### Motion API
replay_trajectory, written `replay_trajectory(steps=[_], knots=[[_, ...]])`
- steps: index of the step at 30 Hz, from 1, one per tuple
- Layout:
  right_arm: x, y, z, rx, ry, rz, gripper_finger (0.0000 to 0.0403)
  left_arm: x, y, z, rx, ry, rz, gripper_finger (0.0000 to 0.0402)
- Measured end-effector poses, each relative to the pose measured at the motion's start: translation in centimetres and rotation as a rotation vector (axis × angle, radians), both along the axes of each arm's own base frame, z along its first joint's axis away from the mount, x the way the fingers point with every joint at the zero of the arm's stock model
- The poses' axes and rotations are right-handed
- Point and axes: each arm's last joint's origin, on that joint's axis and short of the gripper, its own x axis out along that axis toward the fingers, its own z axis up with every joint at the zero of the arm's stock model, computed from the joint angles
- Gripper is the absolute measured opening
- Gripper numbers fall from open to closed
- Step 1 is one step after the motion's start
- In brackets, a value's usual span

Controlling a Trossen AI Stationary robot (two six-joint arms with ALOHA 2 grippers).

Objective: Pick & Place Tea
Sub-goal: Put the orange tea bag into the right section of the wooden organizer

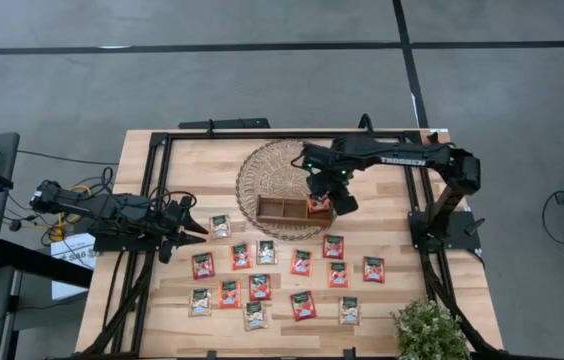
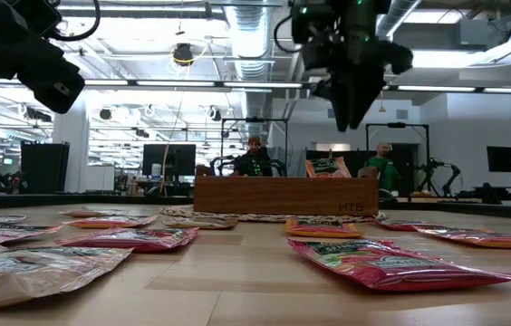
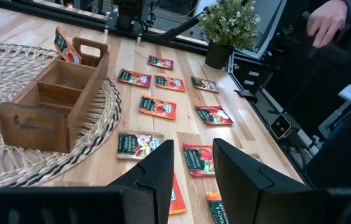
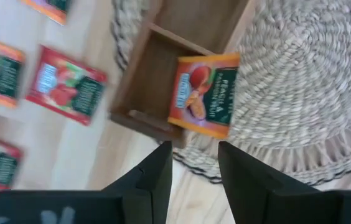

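The orange sachet stands tilted in the right end compartment of the tray, leaning on the tray's edge with its upper part poking above the rim; it is not lying flat. Your right gripper hangs just above it with the jaws parted and nothing between them, so judge the sachet as released. If you want it seated properly, lift straight up first so a finger does not catch the raised corner and flick it out onto the woven mat under the tray.

The other two compartments look empty. The rest of the tea lies flat in loose rows on the near half of the tabletop, red sachets mixed with cream ones, all apart from each other. For the next pick, take one from the far row nearest the tray, come down squarely over it and pinch across a short edge, since these flat packets give little to grip.

Your left gripper waits raised at the left, beside the leftmost sachet of the far row, jaws apart and empty. A potted plant stands at the near right corner; keep the right arm clear of it.
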Motion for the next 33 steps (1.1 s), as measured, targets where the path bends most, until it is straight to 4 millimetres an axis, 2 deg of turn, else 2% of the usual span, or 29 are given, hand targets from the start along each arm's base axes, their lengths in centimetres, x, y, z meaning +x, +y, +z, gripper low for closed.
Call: replay_trajectory(steps=[6, 17, 26, 33], knots=[[1.0, -0.8, -1.8, -0.027, 0.033, 0.037, 0.0135, 0.0, 0.0, 0.0, -0.001, 0.000, 0.000, 0.0103], [1.4, -1.5, -1.7, -0.043, -0.016, 0.031, 0.0175, 0.0, 0.0, 0.0, 0.001, 0.000, 0.008, 0.0103], [2.3, -1.6, -3.5, -0.012, 0.004, 0.003, 0.0170, 0.0, 0.0, 0.0, 0.001, 0.000, 0.008, 0.0103], [2.4, -1.6, -3.5, -0.011, -0.002, -0.008, 0.0159, 0.0, 0.0, 0.0, 0.005, -0.001, 0.007, 0.0103]])
